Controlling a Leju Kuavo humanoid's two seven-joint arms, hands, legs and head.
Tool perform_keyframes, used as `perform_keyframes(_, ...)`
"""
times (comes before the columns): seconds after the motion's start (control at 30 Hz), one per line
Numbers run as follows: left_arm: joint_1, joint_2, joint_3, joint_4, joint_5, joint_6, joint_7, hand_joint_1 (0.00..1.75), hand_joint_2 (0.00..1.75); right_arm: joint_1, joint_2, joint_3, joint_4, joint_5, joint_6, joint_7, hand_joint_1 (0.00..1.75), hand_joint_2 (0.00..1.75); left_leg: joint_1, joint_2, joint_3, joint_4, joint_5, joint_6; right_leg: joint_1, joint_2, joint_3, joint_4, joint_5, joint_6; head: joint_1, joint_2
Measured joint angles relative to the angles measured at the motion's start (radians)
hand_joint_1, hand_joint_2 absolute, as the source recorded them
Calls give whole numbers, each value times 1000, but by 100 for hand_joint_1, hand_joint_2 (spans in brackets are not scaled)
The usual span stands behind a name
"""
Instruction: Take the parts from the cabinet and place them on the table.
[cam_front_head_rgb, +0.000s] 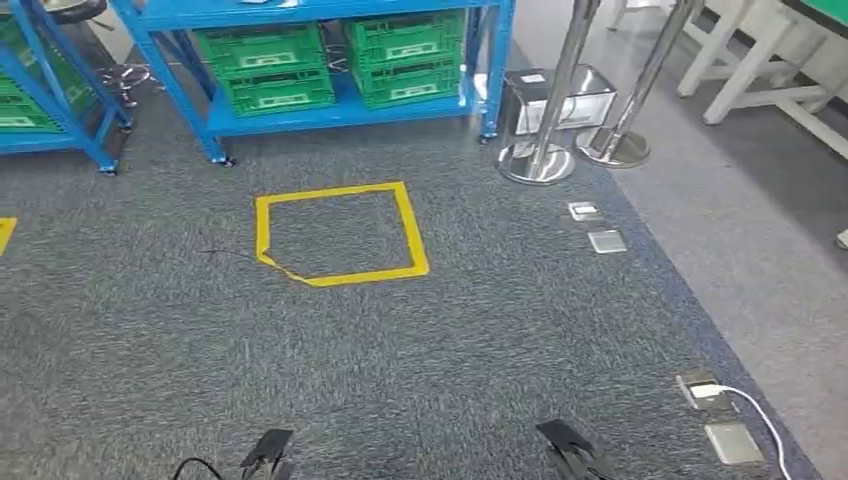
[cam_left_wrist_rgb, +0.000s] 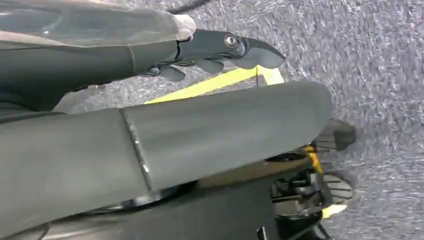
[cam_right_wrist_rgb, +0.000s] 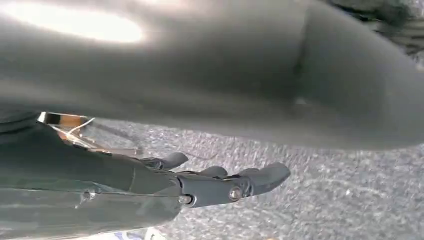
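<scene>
Robot stands on grey carpet, arms hanging. Left robot hand (cam_left_wrist_rgb: 220, 52) hangs beside the body, fingers extended and slightly apart, grasping nothing; right robot hand (cam_right_wrist_rgb: 220, 182) likewise released, fingers loosely spread over carpet. Parts themselves not visible: presumably inside the green crates (cam_front_head_rgb: 330, 60) on the low shelf of the blue rack (cam_front_head_rgb: 340, 112), well ahead of both hands and far out of reach. Yellow taped square (cam_front_head_rgb: 340, 235) lies on the floor between the hands and the rack. Risks, as judged: stopping off the square would leave the reach short or skewed; the steel stanchion bases (cam_front_head_rgb: 570, 155) ahead and right of the right hand could catch a foot or arm; floor plates (cam_front_head_rgb: 600, 228) and a white cable (cam_front_head_rgb: 755, 415) just right of the right hand invite a trip. The shelf is low, so a deep bend may unbalance the robot.
</scene>
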Motion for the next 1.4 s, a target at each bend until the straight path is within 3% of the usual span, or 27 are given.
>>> perform_keyframes(0.03, 1, 0, 0, 0, 0, 0, 0, 0, 0, 2, 0, 0, 0, 0, 0, 0, 0, 0, 1, -4, 2, 1, -2, -2, -4, 0, -31, 54, -17, 4, -1, 0)
perform_keyframes(0.07, 1, -1, 0, 0, 0, 0, 0, 0, 0, 5, 0, 1, 0, 0, 0, 0, 0, 0, 5, -8, 6, 2, -4, -7, -8, 0, -39, 57, -4, 9, 0, 0)
perform_keyframes(0.1, 2, -3, 0, 0, 0, -1, 0, 0, 0, 6, 0, 1, 0, 0, 0, 0, 0, 0, 10, -13, 14, 4, -9, -14, -14, 0, -19, 6, 34, 17, 0, 0)
perform_keyframes(0.17, 2, -3, 0, 0, 0, -3, 2, 0, 0, 6, 0, 2, 0, 0, -1, 0, 0, 0, 25, -22, 28, 16, -23, -33, -25, 0, 64, -178, 147, 34, 1, 0)
perform_keyframes(0.2, 2, 0, 0, 0, 0, -4, 2, 0, 0, 5, 0, 2, 0, 0, -1, 0, 0, 0, 28, -25, 31, 20, -33, -45, -26, 13, 90, -228, 145, 49, 3, 0)
perform_keyframes(0.23, -1, 3, 0, 0, 0, -4, 2, 0, 0, 5, 2, 3, 0, 0, -1, 0, 0, 0, 27, -27, 30, 27, -33, -51, -20, 19, 71, -237, 109, 32, 15, 0)
perform_keyframes(0.27, -2, 0, 0, 0, 0, -5, 3, 0, 0, 3, 2, 4, 0, 0, -1, 0, 0, 0, 21, -28, 19, 28, -34, -58, -18, 19, 75, -227, 116, 1, 16, 0)
perform_keyframes(0.3, -2, 0, 0, 0, -1, -6, 5, 0, 0, 7, 2, 5, 0, 0, -1, 0, 0, 0, 21, -29, 21, 30, -37, -61, -19, 19, 76, -224, 123, -10, 1, 0)
perform_keyframes(0.4, 1, 2, 0, 0, -1, -7, 6, 0, 0, 13, 2, 5, 1, 0, -2, 0, 0, 0, 25, -18, 16, 62, -40, -71, -18, 16, 101, -230, 118, -30, -7, 0)
perform_keyframes(0.47, -6, 1, 0, 0, -1, -7, 6, 0, 0, 10, 2, 5, 1, -3, -3, -2, 0, 0, 23, -7, -80, 227, -89, -79, -13, 14, 111, -234, 112, -38, -26, 0)
perform_keyframes(0.53, -5, 1, 0, 0, -1, -7, 6, 0, 0, 11, 2, 6, 1, -3, -2, -3, 0, 0, 21, -7, -184, 374, -148, -75, -5, 11, 121, -234, 98, -47, -31, 0)
perform_keyframes(0.6, 1, 1, 0, 0, -1, -7, 6, 0, 0, 13, 2, 6, 1, -3, -2, -3, 0, 0, 14, -7, -208, 355, -113, -60, 5, 13, 141, -235, 84, -52, -36, 0)
perform_keyframes(0.7, 0, 4, 0, 0, -1, -7, 8, 0, 0, 12, 2, 6, 1, -3, -3, -3, 0, 0, -16, -5, -124, 90, 64, -5, 13, 13, 172, -241, 57, -56, -51, 0)
perform_keyframes(0.77, -1, 8, 0, 0, -1, -7, 7, 0, 0, 9, 4, 6, 0, -3, -4, -3, 0, 0, -24, -7, -116, 74, 1, 4, 12, 15, 174, -249, 45, -45, -39, 0)
perform_keyframes(0.83, 1, 8, 0, 0, -1, -7, 8, 0, 0, 12, 4, 6, 0, -3, -2, -3, 0, 0, -25, -10, -97, 38, 28, 7, 12, 11, 201, -245, 58, -35, -49, 0)
perform_keyframes(0.9, 5, 6, 0, 0, -1, -7, 8, 0, 0, 11, 4, 6, 0, -3, -3, -3, 0, 0, -13, -8, -48, 16, 32, 3, 10, 10, 216, -253, 41, -23, -50, 0)
perform_keyframes(0.97, -1, 8, 0, 0, -1, -7, 8, 0, 0, 4, 4, 6, 0, -3, -3, -3, 0, 0, -13, -8, -26, 11, 20, 7, 10, 10, 156, -127, 14, -18, -41, 0)
perform_keyframes(1.03, -2, 5, 0, 0, -1, -7, 8, 0, 0, 5, 4, 7, 0, -3, -2, -3, 0, 0, -13, -10, -11, 12, 2, 7, 6, 9, 55, 13, -56, -7, -34, 0)
perform_keyframes(1.07, 1, 3, 0, 0, -1, -7, 8, 0, 0, 7, 4, 7, 0, -3, -2, -3, 0, 0, -13, -12, -1, 13, -7, 5, 4, 9, 26, 34, -76, -2, -31, 0)
perform_keyframes(1.1, 3, 2, 0, 0, -1, -7, 8, 0, 0, 11, 4, 7, 0, -3, -2, -3, 0, 0, -12, -14, 11, 15, -18, 2, 2, 8, 17, 14, -65, 2, -25, 0)
perform_keyframes(1.13, 5, 2, 0, 0, -1, -7, 8, 0, 0, 11, 3, 7, 0, -3, -2, -3, 0, 0, -10, -16, 27, 17, -30, -1, 1, 8, 25, -44, -26, 2, -22, 0)
perform_keyframes(1.2, 5, 2, 0, 0, -1, -7, 8, 0, 0, 10, 2, 7, 0, -3, -3, -3, 0, 0, -7, -16, 57, 22, -56, -10, -3, 7, 62, -215, 123, 4, -15, 0)
perform_keyframes(1.23, 7, 3, 0, 0, -1, -7, 8, 0, 0, 11, 2, 7, 1, -3, -2, -3, 0, 0, -8, -15, 66, 18, -64, -15, 2, 3, 57, -203, 147, -2, -15, 0)
perform_keyframes(1.27, 2, 3, 0, 0, -1, -7, 8, 0, 0, 8, 2, 7, 2, -3, -2, -3, 0, 0, -7, -16, 62, 21, -66, -19, 7, 3, 51, -231, 129, -8, -15, 0)
perform_keyframes(1.3, 0, 3, 0, 0, -1, -7, 8, 0, 0, 9, 2, 8, 1, -3, -2, -3, 0, 0, -7, -15, 53, 21, -66, -24, 9, 5, 62, -221, 144, -26, -7, 0)
perform_keyframes(1.37, 1, 2, 0, 0, -1, -10, 8, 0, 0, 13, 2, 8, 2, -3, -1, -2, 0, 0, -10, -14, 60, 19, -68, -34, 10, 6, 63, -228, 138, -37, -10, 0)
perform_keyframes(1.4, 0, 4, 0, 0, -1, -10, 8, 0, 0, 14, 2, 8, 2, -3, -1, -2, 0, 0, -9, -12, 55, 33, -73, -38, -1, 7, 81, -240, 137, -41, -8, 0)
